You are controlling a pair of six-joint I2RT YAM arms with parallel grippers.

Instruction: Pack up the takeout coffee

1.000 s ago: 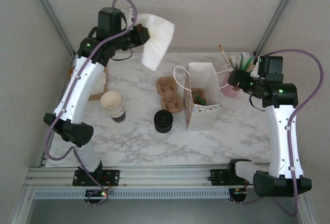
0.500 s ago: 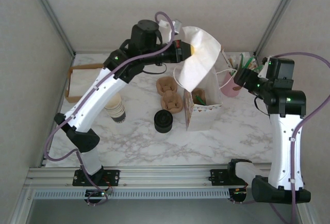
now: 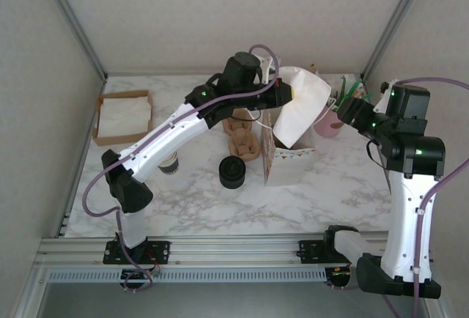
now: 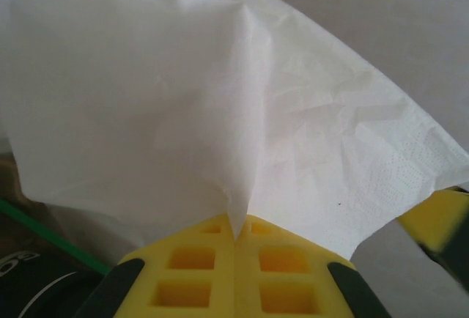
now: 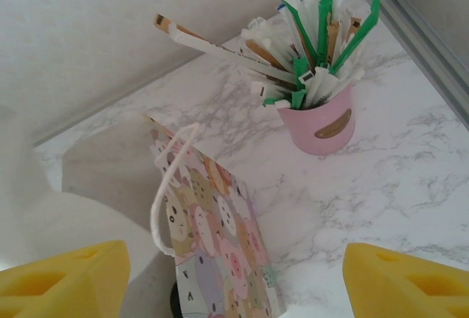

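Left wrist: left gripper (image 4: 236, 259) clamped on white napkin (image 4: 220, 113); glimpsed beneath, dark, round, blurred, maybe coffee (image 4: 29, 292) under black lid. Right gripper (image 5: 234, 274) splayed wide, empty, beside bag (image 5: 212, 215).

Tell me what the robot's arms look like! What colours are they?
The left arm and right arm are both long white shells with black joints and tiny green lights. A purple cable loops along each. The left tool and right tool have blocky yellow fingers. Square holes dot the left one's.
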